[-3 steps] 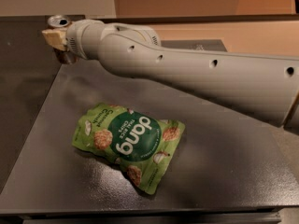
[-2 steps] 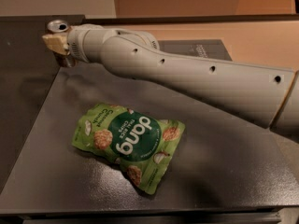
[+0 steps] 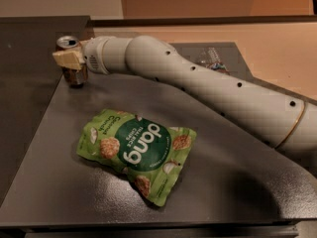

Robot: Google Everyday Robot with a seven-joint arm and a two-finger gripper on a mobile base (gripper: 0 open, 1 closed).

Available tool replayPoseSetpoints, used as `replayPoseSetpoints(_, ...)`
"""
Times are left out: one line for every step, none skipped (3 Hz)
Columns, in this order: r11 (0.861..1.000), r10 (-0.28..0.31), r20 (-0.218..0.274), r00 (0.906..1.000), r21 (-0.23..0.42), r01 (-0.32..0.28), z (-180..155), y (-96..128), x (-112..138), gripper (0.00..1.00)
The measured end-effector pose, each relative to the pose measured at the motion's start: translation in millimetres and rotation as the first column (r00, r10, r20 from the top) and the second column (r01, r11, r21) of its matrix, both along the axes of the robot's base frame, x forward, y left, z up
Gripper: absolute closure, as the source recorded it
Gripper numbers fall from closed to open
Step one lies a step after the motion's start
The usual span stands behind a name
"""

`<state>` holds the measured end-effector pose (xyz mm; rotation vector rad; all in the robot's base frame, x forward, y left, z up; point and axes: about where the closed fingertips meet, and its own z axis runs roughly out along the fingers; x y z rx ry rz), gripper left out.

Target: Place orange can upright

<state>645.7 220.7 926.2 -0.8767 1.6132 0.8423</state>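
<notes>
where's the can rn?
Camera view, upper left: the can is upright in the gripper at the far-left corner of the table, beyond the snack bag.

The bag on the desk bears "dang" in big white letters — upside down to the camera — and the smaller print beside it is too fine to read. The tool is at the can by the desk's far left corner; the can's markings cannot be read.

the tool is up at the far left corner of the tabletop, clamped around the orange can, which is upright with its silver top facing up. green snack bag lies flat mid-tabletop, well apart from it.
</notes>
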Motion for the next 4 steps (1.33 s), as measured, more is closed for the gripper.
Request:
replayPoseSetpoints(0.997, 0.062, -0.027, 0.9977, -0.035, -0.063, -3.3, -6.3, -17.3, 1.00)
replayPoseSetpoints(0.991, 0.107, -0.040, 0.9935, -0.080, -0.110, -7.0, -20.5, -23.7, 1.00)
replayPoseSetpoints(0.982, 0.154, -0.066, 0.9858, -0.096, -0.160, -12.7, -21.3, -31.6, 1.00)
replayPoseSetpoints(0.977, 0.179, -0.095, 0.9793, -0.101, -0.188, -17.5, -18.1, -38.6, 0.83)
